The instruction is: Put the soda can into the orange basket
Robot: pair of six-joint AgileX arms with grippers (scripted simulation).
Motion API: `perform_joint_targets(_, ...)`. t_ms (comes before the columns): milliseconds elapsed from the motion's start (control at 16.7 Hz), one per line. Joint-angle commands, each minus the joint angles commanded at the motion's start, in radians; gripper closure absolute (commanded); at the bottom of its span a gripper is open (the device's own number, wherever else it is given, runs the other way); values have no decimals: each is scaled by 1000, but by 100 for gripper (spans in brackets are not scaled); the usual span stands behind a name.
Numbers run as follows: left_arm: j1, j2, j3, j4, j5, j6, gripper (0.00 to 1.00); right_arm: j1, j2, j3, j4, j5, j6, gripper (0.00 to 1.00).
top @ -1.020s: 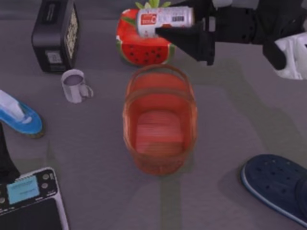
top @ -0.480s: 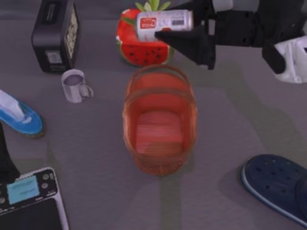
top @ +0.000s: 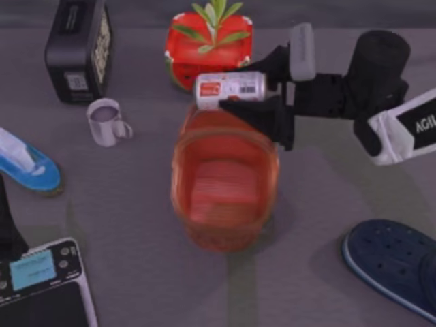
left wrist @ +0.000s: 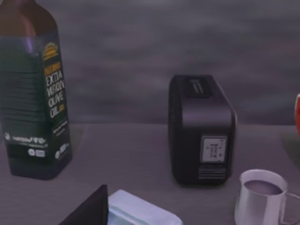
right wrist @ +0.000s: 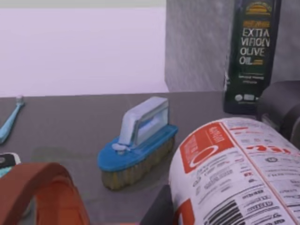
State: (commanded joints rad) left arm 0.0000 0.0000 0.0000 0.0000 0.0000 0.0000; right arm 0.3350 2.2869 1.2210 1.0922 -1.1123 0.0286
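Note:
The soda can (top: 230, 90) is white with a red label and a barcode. It lies on its side in the air, with my right gripper (top: 246, 89) shut on it. It hangs over the far rim of the orange basket (top: 225, 204), just in front of the watermelon planter. The right wrist view shows the soda can (right wrist: 234, 173) close up, with the basket's hoop handle (right wrist: 42, 192) below and beside it. My left arm (top: 7, 221) is parked at the table's left edge.
A watermelon-patterned planter (top: 210, 41) stands behind the basket. A black speaker (top: 78, 48) and a grey mug (top: 105, 121) are at the back left. A blue brush (top: 27, 167) and a scale (top: 41, 283) lie on the left, a navy clog (top: 395, 262) at the front right.
My right gripper has brought the can forward and down, from over the planter to over the basket's far rim. The basket looks slightly nudged.

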Motion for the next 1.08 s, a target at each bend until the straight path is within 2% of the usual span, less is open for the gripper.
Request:
perform_joint_targets(240,0,0,0,0,0,0,0,0,9,-5,10,1,0,100)
perform_joint_targets(1020,0,0,0,0,0,0,0,0,9,-5,10,1,0,2)
perform_joint_targets(1080,0,0,0,0,0,0,0,0,9,-5,10,1,0,0)
